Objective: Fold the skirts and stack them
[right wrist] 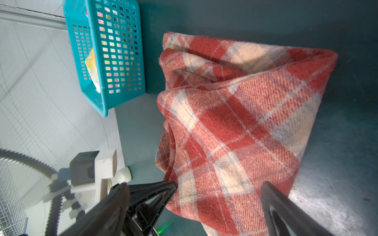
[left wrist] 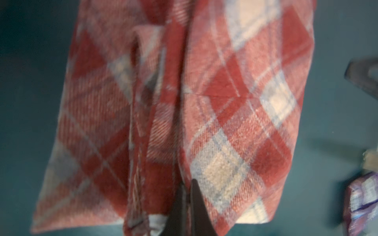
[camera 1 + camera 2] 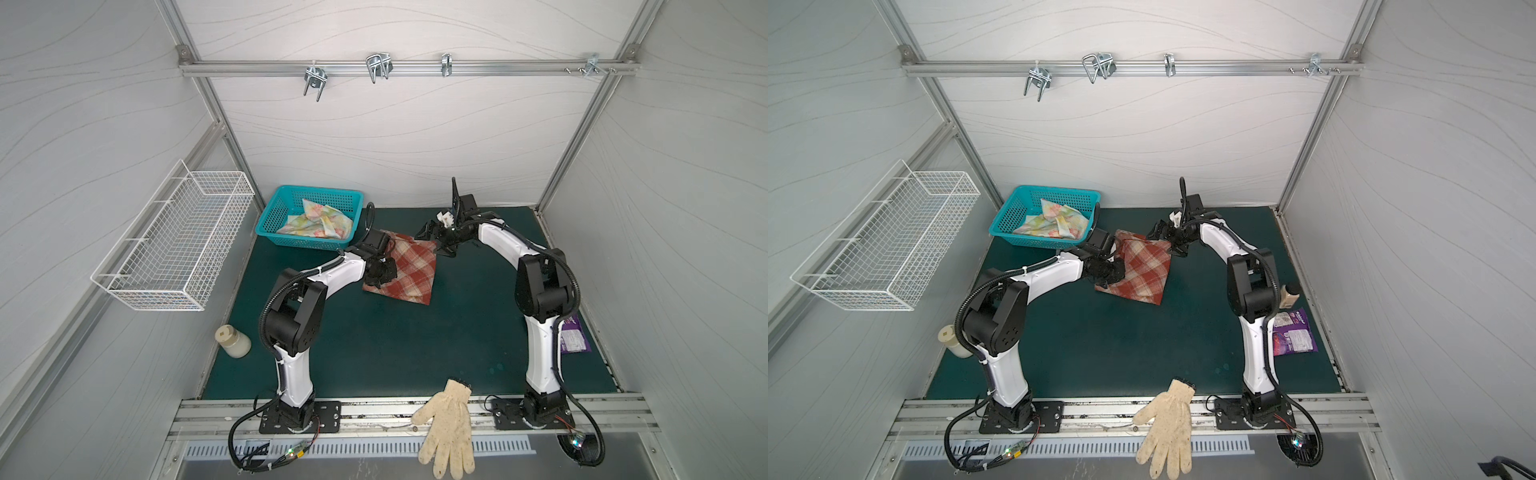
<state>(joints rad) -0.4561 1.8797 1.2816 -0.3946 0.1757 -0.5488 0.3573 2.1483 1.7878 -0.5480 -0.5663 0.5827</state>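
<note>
Left wrist view — plaid skirt [image 2: 235,122] fold pinched inside left tool [image 2: 187,185].

The left gripper [image 2: 187,185] has its two dark fingers [image 2: 198,208] pressed together on a raised fold of the plaid skirt [image 2: 235,122]. The blurred cloth spreads ahead of the tips and to both sides, with green mat [image 2: 24,102] around it. A purple packet [image 2: 360,204] lies well off to one side.
</note>
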